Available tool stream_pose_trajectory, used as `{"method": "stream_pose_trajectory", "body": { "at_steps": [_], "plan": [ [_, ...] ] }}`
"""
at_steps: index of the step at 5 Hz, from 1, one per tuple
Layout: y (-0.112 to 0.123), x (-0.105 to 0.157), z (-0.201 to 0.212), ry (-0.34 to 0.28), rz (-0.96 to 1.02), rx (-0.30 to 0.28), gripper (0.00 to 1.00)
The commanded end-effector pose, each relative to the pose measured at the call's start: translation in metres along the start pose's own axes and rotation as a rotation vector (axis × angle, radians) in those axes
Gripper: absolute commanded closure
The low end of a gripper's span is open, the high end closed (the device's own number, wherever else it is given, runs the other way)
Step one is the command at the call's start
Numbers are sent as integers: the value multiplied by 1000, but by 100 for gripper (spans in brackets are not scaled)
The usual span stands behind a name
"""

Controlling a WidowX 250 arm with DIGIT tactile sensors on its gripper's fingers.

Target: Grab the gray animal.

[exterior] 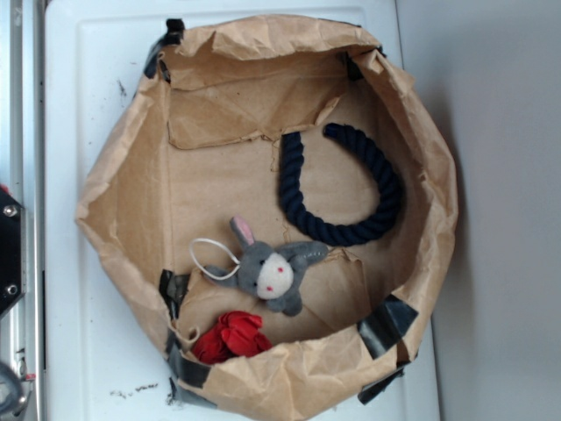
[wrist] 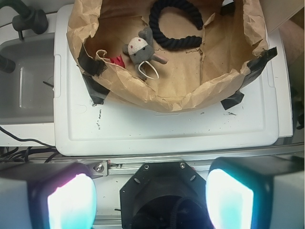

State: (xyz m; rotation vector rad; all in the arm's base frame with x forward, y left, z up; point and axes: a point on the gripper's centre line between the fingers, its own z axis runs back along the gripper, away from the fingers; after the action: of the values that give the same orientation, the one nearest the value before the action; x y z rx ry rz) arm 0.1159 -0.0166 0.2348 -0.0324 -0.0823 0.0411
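Observation:
The gray animal (exterior: 273,272) lies on the floor of a crumpled brown paper basin (exterior: 123,175), near its lower middle, white face up, with a pink-lined ear and a thin white loop cord beside it. In the wrist view the gray animal (wrist: 141,47) shows far off at the upper left, inside the paper basin (wrist: 162,98). My gripper (wrist: 150,198) is open, its two pads wide apart with nothing between them, well back from the basin above the robot's black base. The gripper does not show in the exterior view.
A thick navy rope (exterior: 346,189) curves across the basin's upper right. A red fabric lump (exterior: 232,338) sits against the lower paper wall, close below the animal. The basin rests on a white lid (wrist: 167,129). A gray sink (wrist: 24,86) lies left of the lid.

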Motion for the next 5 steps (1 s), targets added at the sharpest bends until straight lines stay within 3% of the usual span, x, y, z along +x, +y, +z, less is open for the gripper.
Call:
{"method": "stream_pose_trajectory", "body": {
  "at_steps": [1, 2, 3, 5],
  "plan": [
    [0, 0, 0, 0, 0, 0, 0],
    [-4, 42, 15, -42, 52, -20, 0],
    [2, 85, 33, -21, -5, -129, 0],
    [2, 85, 33, -21, -5, -129, 0]
  ]
}}
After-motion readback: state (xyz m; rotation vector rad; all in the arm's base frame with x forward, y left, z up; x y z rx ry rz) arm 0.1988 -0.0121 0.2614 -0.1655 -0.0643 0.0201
